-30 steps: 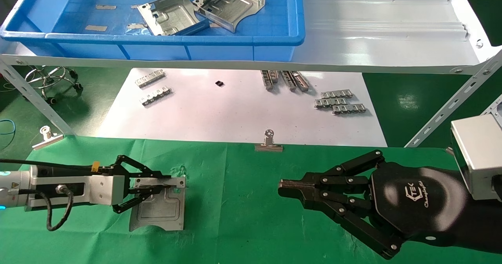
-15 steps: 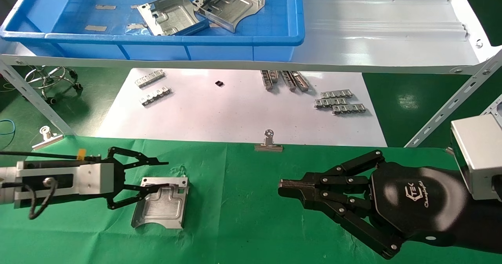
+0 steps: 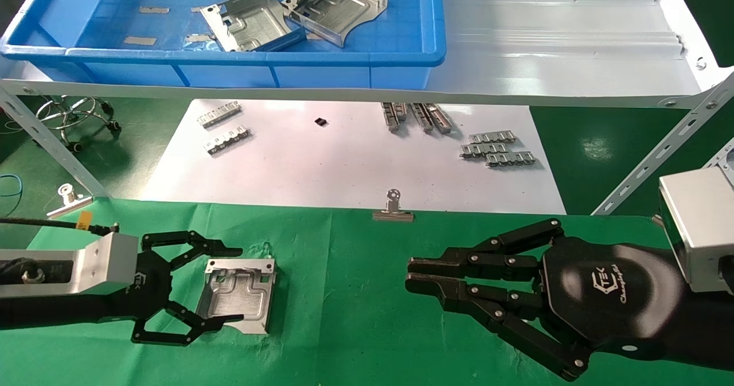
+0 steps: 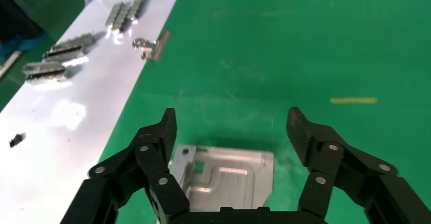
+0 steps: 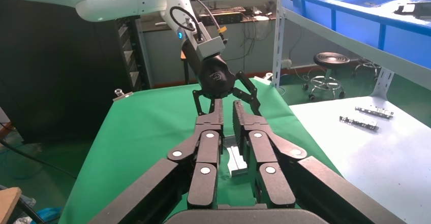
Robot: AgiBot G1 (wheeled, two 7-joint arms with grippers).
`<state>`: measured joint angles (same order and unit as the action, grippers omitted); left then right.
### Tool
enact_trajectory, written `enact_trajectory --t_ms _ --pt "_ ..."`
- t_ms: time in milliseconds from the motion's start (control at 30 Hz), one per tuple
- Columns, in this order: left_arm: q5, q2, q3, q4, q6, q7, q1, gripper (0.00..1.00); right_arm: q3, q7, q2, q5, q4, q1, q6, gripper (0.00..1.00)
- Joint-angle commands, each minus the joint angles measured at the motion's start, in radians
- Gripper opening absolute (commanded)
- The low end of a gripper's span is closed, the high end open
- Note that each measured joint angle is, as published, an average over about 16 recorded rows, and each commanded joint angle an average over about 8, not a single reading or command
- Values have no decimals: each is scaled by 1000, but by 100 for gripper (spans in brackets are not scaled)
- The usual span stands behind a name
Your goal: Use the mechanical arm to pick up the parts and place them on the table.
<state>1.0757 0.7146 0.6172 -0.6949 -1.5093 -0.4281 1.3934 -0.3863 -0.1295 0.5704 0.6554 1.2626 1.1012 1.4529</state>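
Note:
One of the parts, a silver stamped plate (image 3: 238, 294) (image 4: 228, 176), lies flat on the table's green cloth (image 3: 344, 271). My left gripper (image 3: 229, 285) (image 4: 234, 118) hovers over its left side, open wide, one finger past each edge of the plate and neither touching it. Two more parts (image 3: 252, 22) (image 3: 335, 4) lean together inside the blue bin (image 3: 401, 59) up on the shelf. My right gripper (image 3: 410, 275) (image 5: 227, 107) hangs over the cloth's right half, pointing left, its fingers parted by a narrow gap with nothing between them.
The white shelf (image 3: 545, 59) carries the bin. Below it a white sheet (image 3: 344, 162) holds several toothed metal strips (image 3: 496, 148) (image 3: 223, 128). Binder clips (image 3: 393, 211) (image 3: 69, 199) pin the cloth's far edge. A yellow mark (image 4: 353, 100) lies on the cloth.
My left gripper let go of the plate's edge, opened wide, drew back left and rose. The plate now lies flat. My right gripper's fingers parted slightly.

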Motion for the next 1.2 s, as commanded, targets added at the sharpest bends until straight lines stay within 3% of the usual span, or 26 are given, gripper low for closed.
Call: enact_trajectory --t_ms 33,1200 --pt "-14 -4 -13 -23 1 24 -13 100 0 0 0 0 0 0 0 100" --pt "-249 -75 -243 -425 10 444 -230 100 0 0 0 0 0 0 0 100"
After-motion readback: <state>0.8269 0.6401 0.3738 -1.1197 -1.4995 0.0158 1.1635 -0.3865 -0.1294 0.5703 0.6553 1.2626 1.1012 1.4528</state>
